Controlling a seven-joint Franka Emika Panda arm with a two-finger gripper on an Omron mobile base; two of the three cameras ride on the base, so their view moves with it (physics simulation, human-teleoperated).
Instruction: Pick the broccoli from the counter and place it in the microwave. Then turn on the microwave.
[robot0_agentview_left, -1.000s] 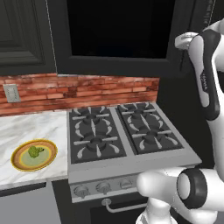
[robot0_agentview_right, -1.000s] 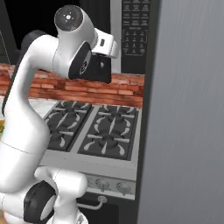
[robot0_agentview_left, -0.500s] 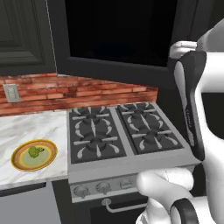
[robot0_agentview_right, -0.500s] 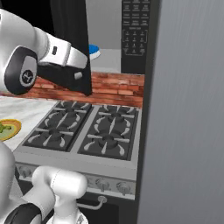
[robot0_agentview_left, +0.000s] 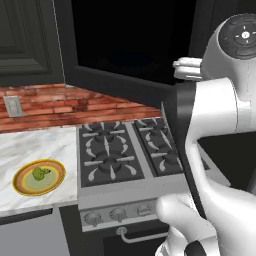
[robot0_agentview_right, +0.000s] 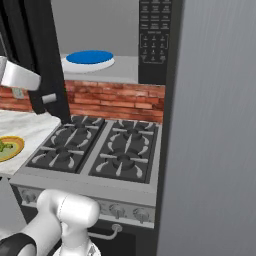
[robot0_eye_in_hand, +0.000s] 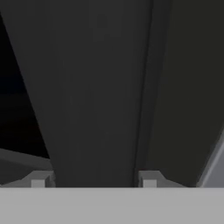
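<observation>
Marble bench (robot0_agentview_left: 35, 145) at near left carries the broccoli (robot0_agentview_left: 40, 173), untouched on its yellow plate (robot0_agentview_left: 20, 182). Beside it sits the black stovetop (robot0_agentview_right: 100, 150). Farther up, the microwave (robot0_agentview_right: 155, 40) door (robot0_agentview_right: 47, 60) has swung wide since a second ago, so loading can follow. The tool (robot0_eye_in_hand: 93, 180) stands wide, empty, against that door.

Two rear base views over the shared stovetop (robot0_agentview_left: 125, 155); hand view hard against dark panel.
</observation>
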